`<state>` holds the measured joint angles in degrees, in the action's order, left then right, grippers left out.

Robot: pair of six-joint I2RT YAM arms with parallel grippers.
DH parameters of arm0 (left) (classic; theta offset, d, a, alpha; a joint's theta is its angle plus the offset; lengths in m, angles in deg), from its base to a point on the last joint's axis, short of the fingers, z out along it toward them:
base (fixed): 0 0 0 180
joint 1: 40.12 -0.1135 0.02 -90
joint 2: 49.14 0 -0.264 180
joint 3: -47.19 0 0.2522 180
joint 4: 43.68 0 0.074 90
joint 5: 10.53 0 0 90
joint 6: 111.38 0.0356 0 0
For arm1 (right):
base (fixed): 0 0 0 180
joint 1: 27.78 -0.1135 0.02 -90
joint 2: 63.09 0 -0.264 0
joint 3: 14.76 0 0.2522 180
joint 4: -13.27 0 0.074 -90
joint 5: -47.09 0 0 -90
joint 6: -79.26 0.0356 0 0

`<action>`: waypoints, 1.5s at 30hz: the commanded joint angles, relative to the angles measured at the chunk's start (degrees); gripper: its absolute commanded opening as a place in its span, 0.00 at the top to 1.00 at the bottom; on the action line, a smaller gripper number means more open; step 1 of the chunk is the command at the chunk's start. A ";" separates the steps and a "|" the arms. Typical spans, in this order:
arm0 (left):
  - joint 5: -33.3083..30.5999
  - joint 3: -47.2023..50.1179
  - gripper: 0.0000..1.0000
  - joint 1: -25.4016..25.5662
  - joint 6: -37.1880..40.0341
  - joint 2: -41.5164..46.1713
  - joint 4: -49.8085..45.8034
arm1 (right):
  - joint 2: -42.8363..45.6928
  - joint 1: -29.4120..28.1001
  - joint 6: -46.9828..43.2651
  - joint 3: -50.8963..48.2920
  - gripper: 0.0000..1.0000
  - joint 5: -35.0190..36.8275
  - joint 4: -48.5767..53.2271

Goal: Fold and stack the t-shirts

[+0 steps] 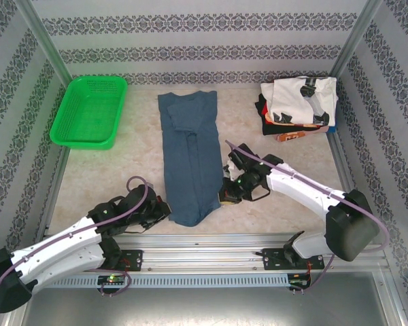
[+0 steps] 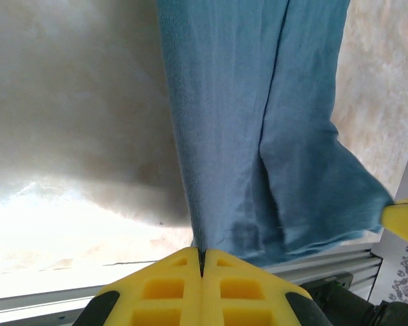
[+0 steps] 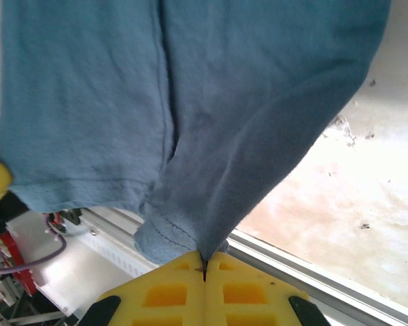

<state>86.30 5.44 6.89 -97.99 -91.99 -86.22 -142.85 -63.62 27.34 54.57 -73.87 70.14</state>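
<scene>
Your left end effector and right end effector clamp the lengthwise-folded blue t-shirt at its hem; cross-fold and stacking left.

Bare table lay open on both sides of the blue shirt. A green basket blocked the far left corner, stacked shirts the far right, seemingly crowding the edge.
</scene>
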 commanded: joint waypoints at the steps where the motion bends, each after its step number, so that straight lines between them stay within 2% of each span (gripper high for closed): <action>1: -0.83 -2.71 1.00 -2.84 -0.47 0.57 -2.38 | -1.74 1.12 -3.22 4.44 1.00 0.20 4.41; 10: 7.83 -10.13 1.00 -15.61 6.64 -6.33 1.29 | -8.40 4.72 -7.40 13.94 1.00 -0.66 7.24; 20: 14.93 -16.84 1.00 -25.04 12.24 -16.75 4.66 | -18.46 9.74 -11.69 25.28 1.00 -1.73 9.09; 30: 18.94 -23.57 1.00 -30.19 16.35 -26.70 6.94 | -26.94 13.72 -14.98 37.66 1.00 -0.56 12.31; 45: 23.14 -30.31 1.00 -35.80 20.47 -37.33 9.02 | -37.21 16.01 -17.95 51.25 1.00 1.59 15.40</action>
<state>107.72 -22.27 -27.93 -80.31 -127.75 -79.27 -178.55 -48.58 11.04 103.07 -73.65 83.67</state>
